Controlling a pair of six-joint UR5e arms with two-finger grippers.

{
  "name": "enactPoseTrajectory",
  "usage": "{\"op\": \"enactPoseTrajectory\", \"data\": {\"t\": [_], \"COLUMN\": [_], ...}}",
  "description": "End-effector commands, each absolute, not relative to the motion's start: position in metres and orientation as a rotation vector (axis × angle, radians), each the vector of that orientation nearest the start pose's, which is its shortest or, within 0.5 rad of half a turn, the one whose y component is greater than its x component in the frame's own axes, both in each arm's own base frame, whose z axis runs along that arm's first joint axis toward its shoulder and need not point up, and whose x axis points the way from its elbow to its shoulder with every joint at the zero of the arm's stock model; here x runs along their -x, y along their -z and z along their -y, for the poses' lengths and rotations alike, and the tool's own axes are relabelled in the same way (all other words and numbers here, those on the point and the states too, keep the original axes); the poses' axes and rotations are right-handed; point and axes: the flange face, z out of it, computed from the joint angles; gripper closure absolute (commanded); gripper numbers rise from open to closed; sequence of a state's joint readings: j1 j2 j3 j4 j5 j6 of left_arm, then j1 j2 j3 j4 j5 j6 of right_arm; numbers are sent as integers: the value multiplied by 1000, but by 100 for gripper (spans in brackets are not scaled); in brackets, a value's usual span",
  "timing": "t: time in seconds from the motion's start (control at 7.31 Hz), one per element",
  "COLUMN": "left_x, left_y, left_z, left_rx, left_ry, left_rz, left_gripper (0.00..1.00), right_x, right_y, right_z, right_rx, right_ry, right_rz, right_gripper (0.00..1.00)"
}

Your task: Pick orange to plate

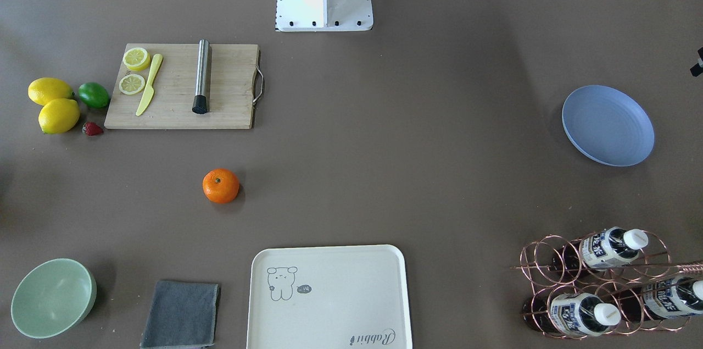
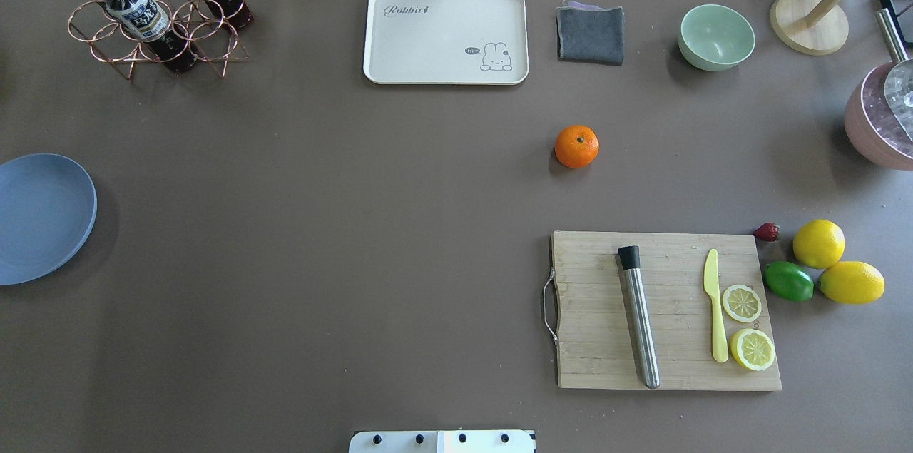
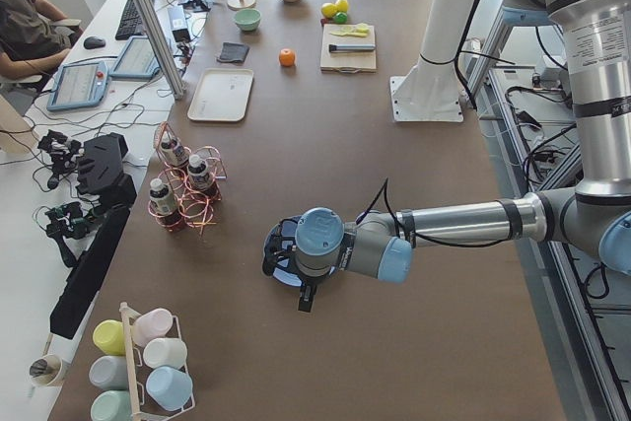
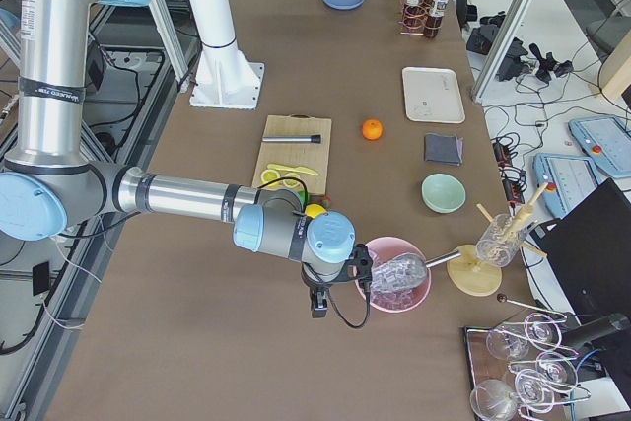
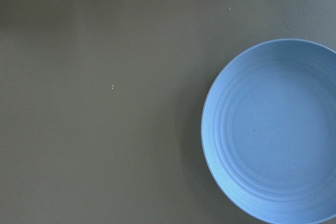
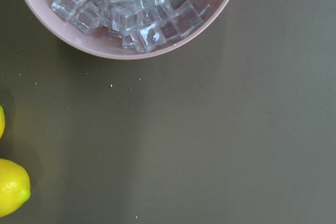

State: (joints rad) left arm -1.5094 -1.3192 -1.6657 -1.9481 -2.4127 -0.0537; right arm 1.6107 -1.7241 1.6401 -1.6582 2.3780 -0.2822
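The orange [image 1: 221,186] lies ungrasped on the open worktop between the cutting board [image 1: 225,110] and the cream tray [image 1: 340,288], well apart from the empty plate [image 1: 607,125] at the left end, as the left gripper [image 3: 280,255] and right gripper [image 4: 360,269] hang at opposite ends, whether clenched or released I cannot tell.

Small round orange [image 2: 577,146], bright and glossy, with a tiny dark green stem dot turned upward. Resting upright on the brown table [image 2: 342,225], on the robot's right half, in the open stretch between the wooden cutting board [image 2: 599,360] and the cream tray [image 2: 428,46], touching neither.

Round periwinkle-blue plate [image 1: 608,125], flat on the same table at the robot's left end, shallow rim up, faint concentric rings across its inner surface. Cut off in part by the left edge of the overhead view. Well apart from the orange, most of the table's length between them.
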Motion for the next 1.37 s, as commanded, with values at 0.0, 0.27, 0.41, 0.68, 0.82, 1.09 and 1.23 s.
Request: {"op": "enactPoseTrajectory", "data": {"t": [0.0, 0.27, 0.41, 0.68, 0.82, 1.09, 1.23], "left_x": [35, 35, 35, 35, 35, 35, 35], "left_y": [-679, -677, -676, -675, -675, -675, -675], "left_z": [396, 396, 396, 396, 396, 396, 396], "left_rx": [-158, -161, -163, -164, -162, -164, -165], "left_ry": [-100, -101, -102, -98, -97, -100, -101], "left_rz": [-849, -849, -849, -850, -850, -850, -850], "left_gripper": [2, 2, 2, 2, 2, 2, 2], "right_x": [-78, -77, -78, -78, -77, -77, -78], "right_y": [-702, -706, -705, -703, -702, -699, -699], "right_z": [408, 402, 403, 404, 404, 405, 405], "right_rx": [36, 43, 40, 35, 33, 30, 28], "right_ry": [157, 155, 157, 159, 159, 160, 161], "right_rz": [822, 824, 821, 822, 823, 823, 821], "right_gripper": [0, 0, 0, 0, 0, 0, 0]}}
